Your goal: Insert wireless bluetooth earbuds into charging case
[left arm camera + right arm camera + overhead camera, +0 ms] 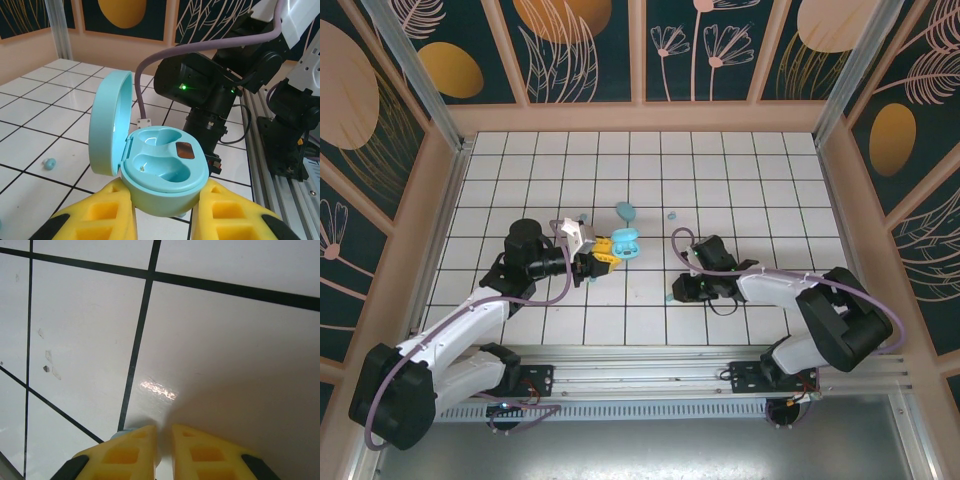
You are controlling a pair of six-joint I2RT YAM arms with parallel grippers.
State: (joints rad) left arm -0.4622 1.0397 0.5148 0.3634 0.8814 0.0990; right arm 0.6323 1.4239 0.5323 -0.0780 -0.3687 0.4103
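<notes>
My left gripper [611, 254] is shut on the open light-blue charging case [165, 170], its yellow fingers [100, 215] pressing the base from both sides. The lid [107, 125] stands up on the left and both wells look empty. One tiny light-blue earbud [49, 163] lies on a tile to the case's left. Another earbud [670, 213] lies farther back. My right gripper [165, 432] is down at the tile with its fingers almost together. A small blue earbud [121, 431] peeks out at the outer side of its left fingertip, not between the pads.
A second light-blue pebble-shaped case [624, 210] lies shut just behind the held one. The right arm's dark wrist [200, 90] and purple cable [200, 47] sit close behind the held case. The aluminium rail [650, 365] runs along the near edge, and printed walls enclose the tiled floor [770, 190].
</notes>
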